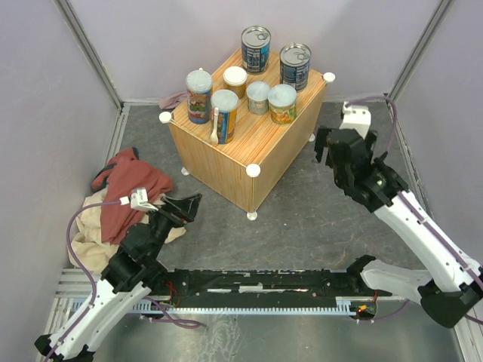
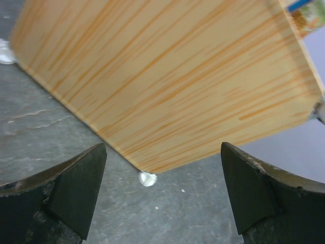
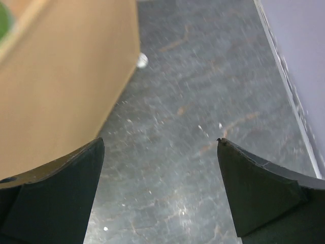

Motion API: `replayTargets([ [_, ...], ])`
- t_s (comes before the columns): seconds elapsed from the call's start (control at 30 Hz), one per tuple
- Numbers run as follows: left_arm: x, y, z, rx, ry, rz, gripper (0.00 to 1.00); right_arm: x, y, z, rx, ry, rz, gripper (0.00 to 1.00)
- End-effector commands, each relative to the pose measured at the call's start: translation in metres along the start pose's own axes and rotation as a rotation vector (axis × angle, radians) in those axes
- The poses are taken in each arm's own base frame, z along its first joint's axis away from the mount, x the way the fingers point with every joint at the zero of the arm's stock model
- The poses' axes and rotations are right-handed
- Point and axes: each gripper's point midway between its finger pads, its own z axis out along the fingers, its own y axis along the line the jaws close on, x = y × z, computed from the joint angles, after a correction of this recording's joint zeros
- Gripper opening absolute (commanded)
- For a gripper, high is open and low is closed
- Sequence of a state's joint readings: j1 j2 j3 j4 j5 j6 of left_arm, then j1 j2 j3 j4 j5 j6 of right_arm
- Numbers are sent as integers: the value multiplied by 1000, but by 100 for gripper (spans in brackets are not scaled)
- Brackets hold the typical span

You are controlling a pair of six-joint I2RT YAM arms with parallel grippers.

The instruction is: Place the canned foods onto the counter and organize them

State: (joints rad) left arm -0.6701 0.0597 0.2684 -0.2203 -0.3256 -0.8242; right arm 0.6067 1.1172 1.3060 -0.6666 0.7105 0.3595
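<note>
The counter (image 1: 260, 139), a light wood-grain box with white corner caps, stands at the middle back. All seven cans stand upright on top. Two blue metal ring-pull cans (image 1: 256, 49) (image 1: 295, 65) are at the far edge. Two taller orange/blue cans (image 1: 199, 96) (image 1: 224, 115) are at the left. Three short pale-lidded cans (image 1: 235, 80) (image 1: 258, 96) (image 1: 282, 103) are in the middle. My left gripper (image 1: 185, 207) (image 2: 162, 152) is open and empty, above the floor facing the counter's side (image 2: 167, 76). My right gripper (image 1: 343, 147) (image 3: 160, 145) is open and empty beside the counter's right face (image 3: 61, 86).
A white spoon-like piece (image 1: 215, 127) lies on the counter by the front tall can. A red cloth (image 1: 128, 188) lies on a beige cloth (image 1: 87, 234) at the left. A pinkish cloth (image 1: 173, 99) lies behind the counter. Purple walls enclose the grey floor (image 1: 302, 219).
</note>
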Motion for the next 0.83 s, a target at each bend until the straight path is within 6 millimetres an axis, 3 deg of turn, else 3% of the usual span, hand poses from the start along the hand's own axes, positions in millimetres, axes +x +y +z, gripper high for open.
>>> replayTargets([
  [0.0,-11,30,2,-171,-53,73,99,24,-40,-16,134,-37,183,99],
  [0.23,-26,50,2,-288,-136,90,100,77,-75,-24,280,14,278,99],
  [0.47,-46,55,-2,-346,-207,134,100,104,-87,-21,426,102,214,99],
  [0.6,-47,58,-3,-354,-216,147,100,116,-88,-19,435,124,193,100],
  [0.67,-47,59,-4,-358,-219,149,99,122,-89,-18,418,121,182,95],
  [0.8,-48,59,-5,-348,-229,139,100,127,-86,-16,378,105,196,99],
])
